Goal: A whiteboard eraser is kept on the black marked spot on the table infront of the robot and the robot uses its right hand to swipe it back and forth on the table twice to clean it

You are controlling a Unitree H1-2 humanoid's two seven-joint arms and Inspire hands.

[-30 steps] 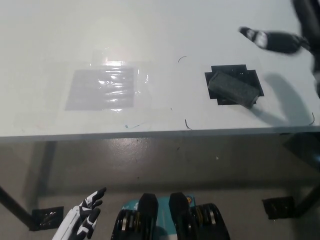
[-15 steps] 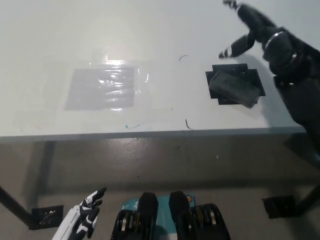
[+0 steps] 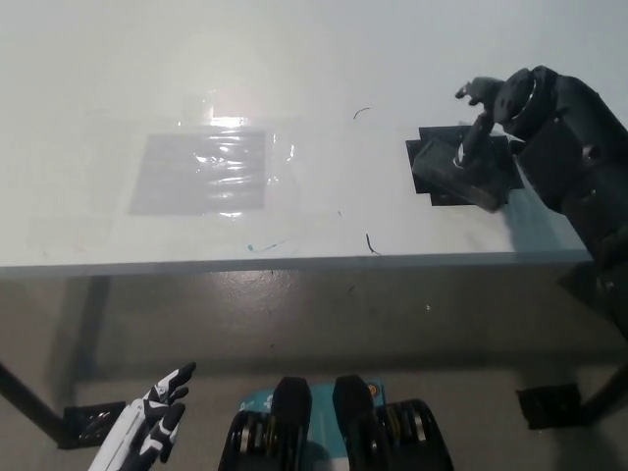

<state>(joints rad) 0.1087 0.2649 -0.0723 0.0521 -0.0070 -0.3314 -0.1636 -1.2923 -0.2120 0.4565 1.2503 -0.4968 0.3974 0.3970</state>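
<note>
Lowering since the earlier frame, black right hand at 2 o'clock, fingers apart above dark grey rectangular whiteboard eraser | eraser unmoved on black marked spot of white counter | white left hand at 7 o'clock, fingers apart.

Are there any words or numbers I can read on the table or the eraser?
None: no readable words or numbers anywhere.
The table carries only small pen squiggles, not letters.
The eraser and the black marked spot show no label.
The shiny taped sheet is blank.
</note>
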